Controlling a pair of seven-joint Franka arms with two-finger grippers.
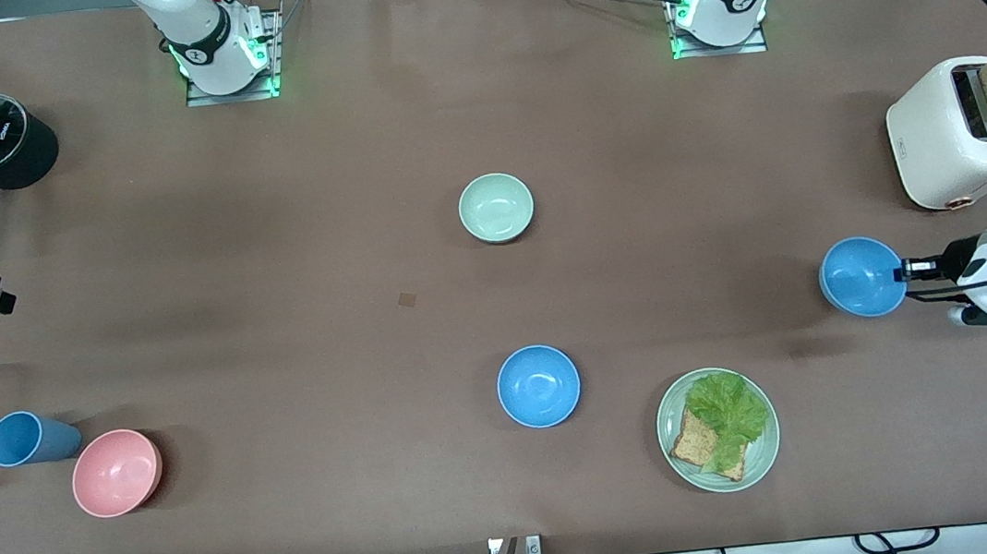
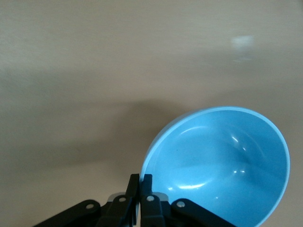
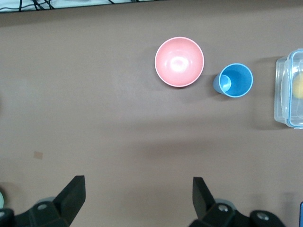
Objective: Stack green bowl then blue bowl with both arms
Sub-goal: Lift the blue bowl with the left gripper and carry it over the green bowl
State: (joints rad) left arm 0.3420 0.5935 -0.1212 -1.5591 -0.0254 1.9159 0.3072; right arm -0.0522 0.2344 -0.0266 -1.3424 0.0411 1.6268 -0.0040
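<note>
We see the green bowl (image 1: 496, 208) mid-table, untouched. One blue bowl (image 1: 538, 386) sits nearer the front camera. The second blue bowl (image 1: 861, 276) is tilted, rim pinched by the left gripper (image 1: 904, 272); it looks lifted, hard to confirm. Right gripper (image 3: 137, 191) hangs spread wide above bare table, waiting.

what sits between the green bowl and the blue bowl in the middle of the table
Nothing: in the front view the stretch of table from the green bowl to the blue bowl, which lies nearer the camera, is bare brown surface.
</note>
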